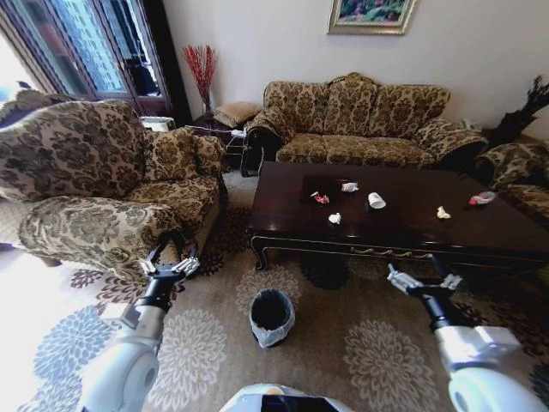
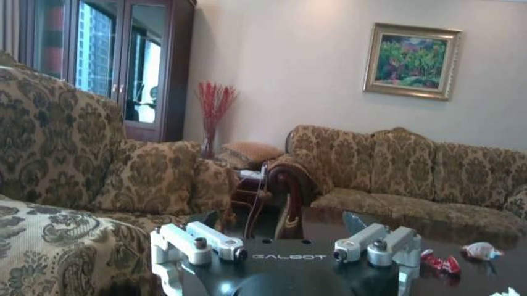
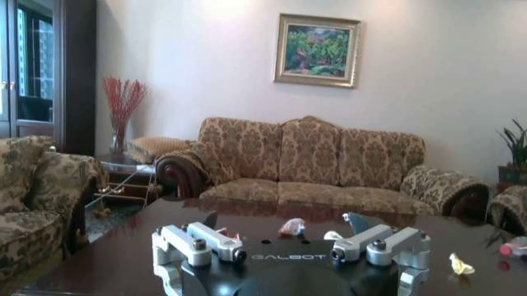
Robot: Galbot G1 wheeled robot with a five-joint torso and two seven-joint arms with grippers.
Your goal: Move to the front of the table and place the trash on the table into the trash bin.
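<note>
From the head view the dark wood bench (image 1: 403,215) is seen ahead, with scraps spread across its top: a red-and-white wrapper (image 1: 320,198), a white cup (image 1: 376,201), crumpled white paper (image 1: 334,218) near the front edge, and a small bottle (image 1: 481,198) towards the right end. The black trash bin (image 1: 272,316) is stood on the carpet just before the bench, between both arms. The left gripper (image 1: 168,267) and right gripper (image 1: 419,280) are held low with fingers released, grasping nothing. A framed painting (image 3: 317,50) above the sofa is shown whole by the right wrist view. Open carpet is left around the bin.
</note>
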